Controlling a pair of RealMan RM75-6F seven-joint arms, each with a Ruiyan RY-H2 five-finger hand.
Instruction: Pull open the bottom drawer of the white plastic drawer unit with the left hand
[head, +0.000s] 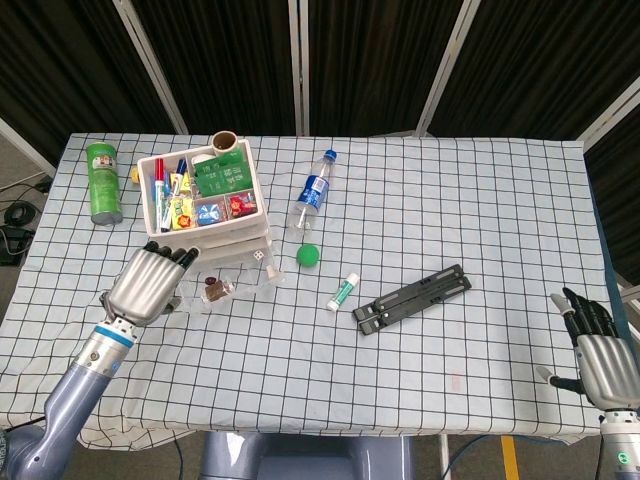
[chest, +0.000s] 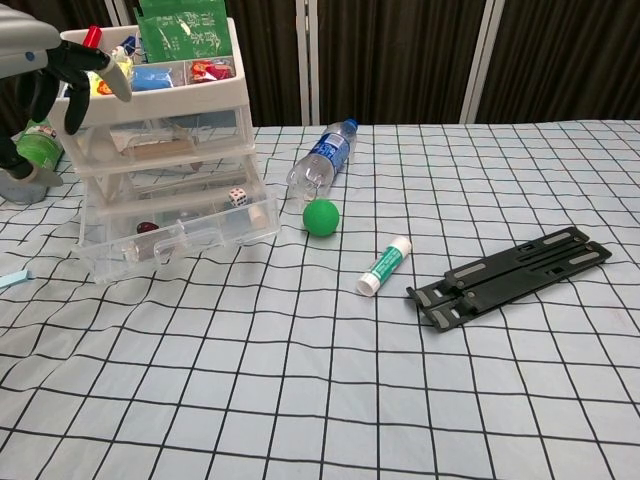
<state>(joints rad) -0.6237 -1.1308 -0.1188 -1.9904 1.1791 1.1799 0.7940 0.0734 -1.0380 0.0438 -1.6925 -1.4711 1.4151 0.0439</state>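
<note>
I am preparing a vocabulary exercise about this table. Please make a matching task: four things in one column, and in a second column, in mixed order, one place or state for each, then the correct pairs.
Things:
1. green ball
2. bottom drawer
3. water bottle
4. left hand

Places or states:
A. lying on its side, cap pointing to the far edge of the table
B. pulled partly out of the white drawer unit
C. open, fingers apart, holding nothing, beside the drawer unit
D. on the cloth between the bottle and the glue stick

Pairs: 1-D, 2-B, 3-A, 4-C
</note>
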